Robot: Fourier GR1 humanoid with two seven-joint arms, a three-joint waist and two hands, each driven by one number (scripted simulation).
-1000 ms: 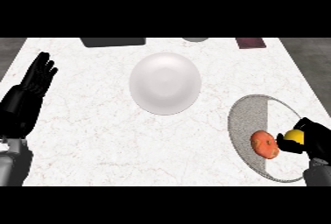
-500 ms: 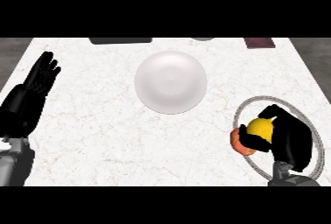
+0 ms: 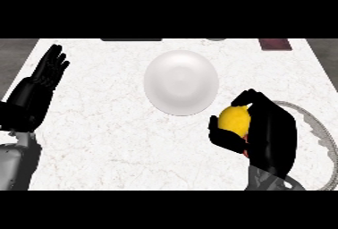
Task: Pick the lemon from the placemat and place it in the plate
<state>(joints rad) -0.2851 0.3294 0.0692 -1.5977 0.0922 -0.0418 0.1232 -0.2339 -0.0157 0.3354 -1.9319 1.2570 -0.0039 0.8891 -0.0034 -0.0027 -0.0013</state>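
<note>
A yellow lemon (image 3: 235,120) is held in my right hand (image 3: 269,134), whose fingers and thumb curl round it, at the lower right above the counter. It hangs just right of and below the white plate (image 3: 181,82), which lies in the middle of the counter with nothing on it. The round grey placemat (image 3: 319,129) lies under and behind my right hand at the right edge; most of it is hidden, and a sliver of an orange thing shows below the hand. My left hand (image 3: 38,87) stands open at the left edge, fingers up, resting.
A dark flat object (image 3: 131,39), a grey item (image 3: 215,39) and a dark red object (image 3: 274,44) lie along the counter's far edge. White marble counter (image 3: 99,134) stretches between the two hands.
My right hand closed on the lemon on the placemat, lifted it and carried it left towards the plate. The view shifted. The left hand stayed put.
</note>
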